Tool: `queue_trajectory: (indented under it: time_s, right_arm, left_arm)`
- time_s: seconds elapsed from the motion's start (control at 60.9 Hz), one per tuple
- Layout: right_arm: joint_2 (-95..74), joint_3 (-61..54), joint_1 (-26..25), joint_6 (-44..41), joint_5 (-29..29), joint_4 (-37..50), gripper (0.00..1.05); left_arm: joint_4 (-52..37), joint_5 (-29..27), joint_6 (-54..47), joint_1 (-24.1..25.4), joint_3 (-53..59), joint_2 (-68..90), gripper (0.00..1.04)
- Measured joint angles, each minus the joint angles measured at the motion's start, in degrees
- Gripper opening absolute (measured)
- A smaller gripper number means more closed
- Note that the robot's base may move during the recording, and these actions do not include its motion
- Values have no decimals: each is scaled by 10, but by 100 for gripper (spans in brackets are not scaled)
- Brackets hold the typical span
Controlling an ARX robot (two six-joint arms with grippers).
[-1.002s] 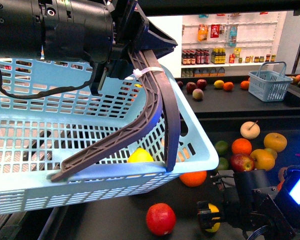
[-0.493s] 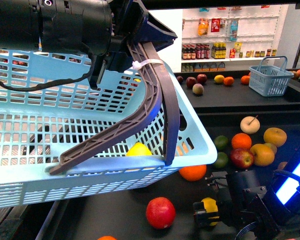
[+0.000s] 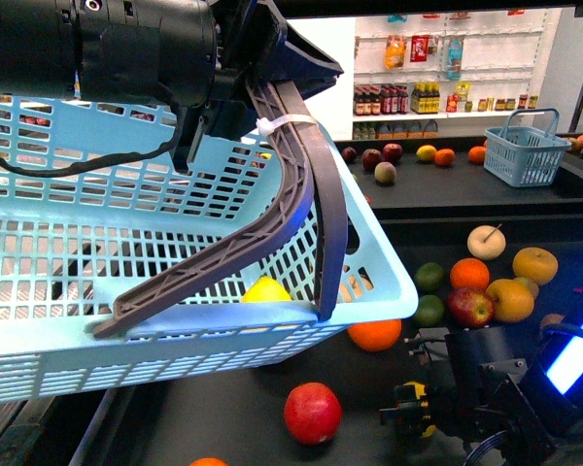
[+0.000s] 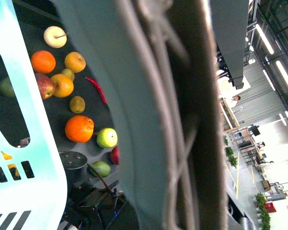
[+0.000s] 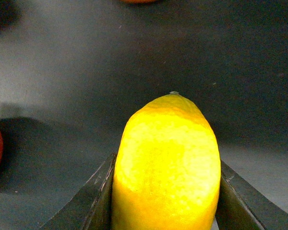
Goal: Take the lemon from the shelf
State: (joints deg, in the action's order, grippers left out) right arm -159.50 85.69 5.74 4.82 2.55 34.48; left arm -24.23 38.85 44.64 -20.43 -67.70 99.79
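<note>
My right gripper (image 3: 415, 412) is shut on the lemon (image 3: 419, 401) low over the shelf's dark tray (image 3: 223, 413), at the front right. In the right wrist view the yellow lemon (image 5: 168, 163) sits between both fingers (image 5: 93, 201) of the gripper (image 5: 167, 196). My left gripper (image 3: 235, 116) is shut on the dark basket handle (image 3: 296, 194) and holds the light blue basket (image 3: 175, 359) up at the left. A second lemon (image 3: 265, 289) lies inside the basket. In the left wrist view the handle (image 4: 182, 120) fills the frame beside the basket wall (image 4: 24, 143).
A red apple (image 3: 313, 413) and an orange (image 3: 374, 333) lie on the tray near the right gripper. More apples, oranges and limes (image 3: 486, 291) are piled at the right. A small blue basket (image 3: 523, 155) stands on the upper tier. White wall shelves of bottles (image 3: 437, 97) are behind.
My right gripper has shifted slightly right and up with the lemon held in it. The basket has risen a little in the view. The left gripper's hold on the handle is unchanged.
</note>
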Motion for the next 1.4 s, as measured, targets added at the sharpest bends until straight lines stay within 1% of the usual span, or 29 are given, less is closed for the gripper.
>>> queue_trajectory:
  time_s: [0.148,0.246,0.378,0.427,0.509,0.608,0.674,0.838,0.969,1.068,1.216,1.396]
  right_arm:
    - [61,-48,-24,1,-26,39,48]
    - [152,-108,-68,34,-25,69,47]
    - [247,-176,-105,104,1,100,47]
    - [293,-208,-115,139,25,118,47]
    - [361,-255,-117,184,61,147,47]
    - [449,-309,-103,240,108,180,47]
    - [504,-338,-80,280,137,199,47]
    - [550,-370,-16,330,172,217,47]
    - [550,-386,27,337,183,224,47]
    - [550,-386,49,330,185,228,47]
    - [530,-386,74,306,180,227,47]
    - [506,-386,91,283,174,227,47]
  left_arm:
    - [0,1,0,0,0,0,6]
    - [0,0,0,0,0,0,6]
    - [0,0,0,0,0,0,6]
    - [0,0,0,0,0,0,6]
    - [0,0,0,0,0,0,6]
    - [0,1,0,0,0,0,6]
    - [0,1,0,0,0,0,6]
    - [0,0,0,0,0,0,6]
    - [0,0,0,0,0,0,6]
    - [0,-1,0,0,0,0,6]
    - [0,1,1,0,0,0,6]
    - [0,0,0,0,0,0,6]
